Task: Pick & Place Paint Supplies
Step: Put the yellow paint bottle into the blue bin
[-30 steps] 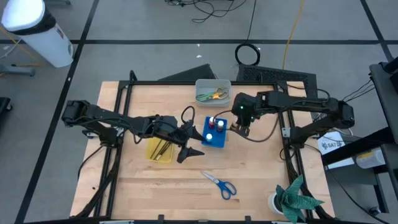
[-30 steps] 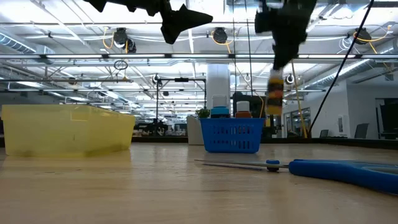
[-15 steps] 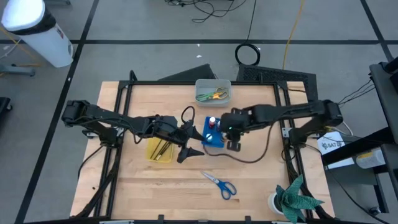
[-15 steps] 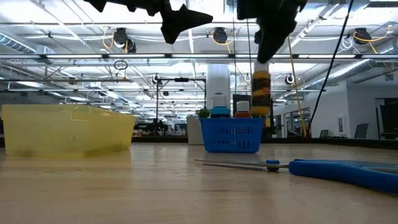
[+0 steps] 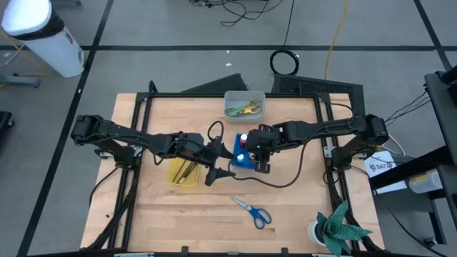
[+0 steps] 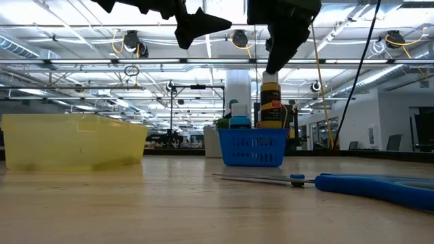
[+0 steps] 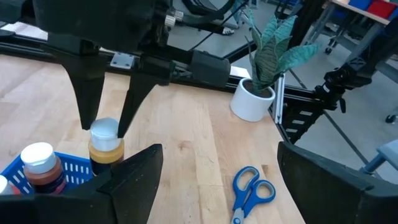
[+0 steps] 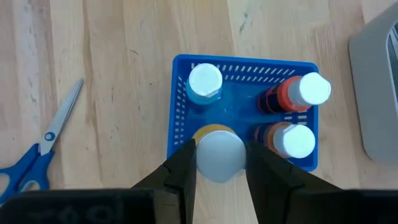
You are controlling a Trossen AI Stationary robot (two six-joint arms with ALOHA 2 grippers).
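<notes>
Yellow paint bottle [image 8: 217,151] is clamped by right gripper [image 8: 219,163] over blue basket [image 8: 180,134], frame centre; left gripper [image 5: 218,168] is held wide open, empty.

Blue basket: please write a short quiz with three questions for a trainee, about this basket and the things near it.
1. True or false: the right hand is shut on a yellow bottle at the blue basket.
2. How many other bottles stand in the basket?
3. Where do the blue scissors lie? A: in the grey bin. B: on the table. C: in the yellow tray.
Key: 1 true; 2 three; 3 B.
</notes>
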